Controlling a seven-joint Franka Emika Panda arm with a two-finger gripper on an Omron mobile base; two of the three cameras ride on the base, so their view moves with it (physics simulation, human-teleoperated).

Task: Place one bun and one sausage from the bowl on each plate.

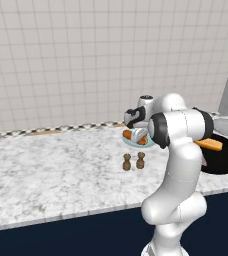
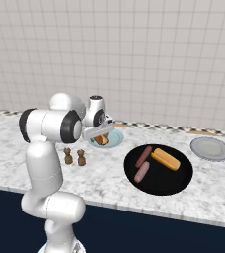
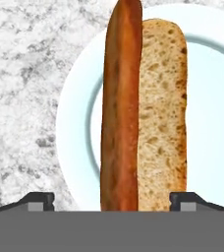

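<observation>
Hand view: the gripper (image 3: 112, 199) is standing wide open above the light blue plate (image 3: 74, 123), its two dark fingertips (image 3: 38, 199) spread well apart, one at each side. A split bun (image 3: 162, 113) is lying on the plate, its brown crust beside its pale cut face, running between the fingertips without either pad visibly touching it; the gripper is holding nothing.

Right base view: the gripper (image 2: 102, 132) is hanging low over the light blue plate (image 2: 115, 139) near the back of the marble counter (image 2: 99, 173). Two brown shakers (image 2: 75, 157) are standing just in front of that plate. To the right, the black bowl (image 2: 159, 170) is holding two sausages (image 2: 143, 164) and a second bun (image 2: 165, 158). The grey plate (image 2: 211, 148) is sitting bare beyond the bowl, to its right.
</observation>
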